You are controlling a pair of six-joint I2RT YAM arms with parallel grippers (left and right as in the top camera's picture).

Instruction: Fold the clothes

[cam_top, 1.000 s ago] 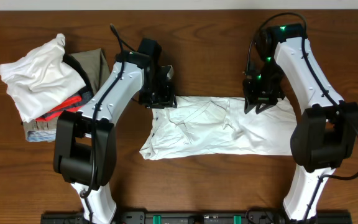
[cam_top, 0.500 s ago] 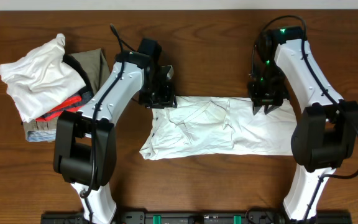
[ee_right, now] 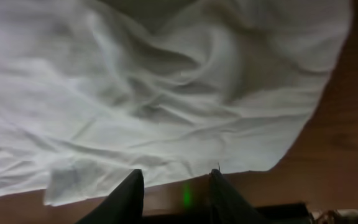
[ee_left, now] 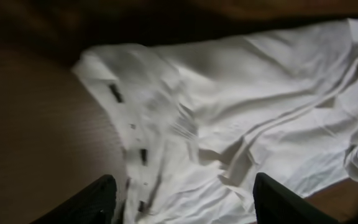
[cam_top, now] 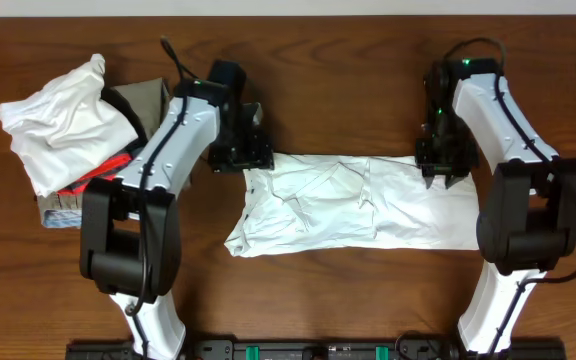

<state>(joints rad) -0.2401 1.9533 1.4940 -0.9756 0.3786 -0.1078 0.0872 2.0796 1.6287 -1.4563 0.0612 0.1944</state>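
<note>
Wood table [cam_top: 348, 60], mostly bare. The clothes [cam_top: 348, 205], white trousers, lie flat and wrinkled across the table's centre, long axis left-right, between the two arms. In the left wrist view their near-left end shows a row of small dark marks; can't tell what they are. The left arm [cam_top: 173, 140] reaches in diagonally from the front edge, and its upper link passes just beside the side pile. The right arm [cam_top: 498, 110] loops round the right end of the trousers. The side pile sits far left, well apart from the trousers: a crumpled white garment [cam_top: 58, 125] on top, a khaki-olive garment [cam_top: 153, 100] behind it, a red-and-black garment [cam_top: 103, 172] poking out below, and a pale piece at the bottom, too small to identify. The left gripper [ee_left: 182, 202] is at the trousers' top-left corner and blocks that corner from overhead; its jaws are spread wide, with cloth beneath them but nothing pinched. The right gripper [ee_right: 176, 193] is at the top-right edge, jaws only narrowly apart. Bare wood with a green glow shows in the gap, the cloth hem lies just ahead of the tips, and no grip is visible.
</note>
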